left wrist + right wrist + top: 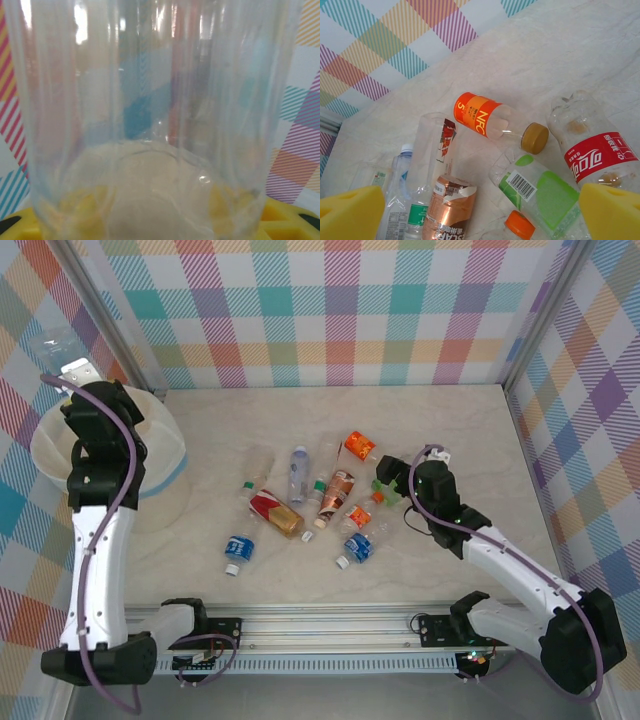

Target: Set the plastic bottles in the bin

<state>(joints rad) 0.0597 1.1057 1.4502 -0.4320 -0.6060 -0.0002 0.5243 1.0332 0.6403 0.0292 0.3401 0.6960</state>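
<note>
Farthest left, the left claw [155,227] is clamped on a clear plastic bottle [150,115]. Its ribbed body stands upright between the claw's yellow pads [287,220] and rises close in front of the wrist camera. From above, we see this claw raised over the far side of the bin [168,440], the wide white tub with a pale blue band that sits below it at the left end of the surface [470,440]. Well to the right of that claw, the other bottles lie scattered on their sides. Nearest it are a blue-labelled bottle [238,550] and a red-labelled bottle [275,512], with a tall clear bottle [298,472] farther on. At the right edge of this cluster the right claw [388,482] hovers low with its jaws spread wide apart, gripping nothing; we see its two yellow pads in the lower corners of its wrist view. Just beneath the gap between them lie a copper-labelled bottle [451,210] and a green-labelled bottle [535,192] beside another bottle's orange cap. Ahead of the claw lies an orange-labelled bottle [482,115] with a tan cap. Toward the right-hand pad lies a second red-labelled bottle [597,152], with the pad overlapping its near end in the view.
</note>
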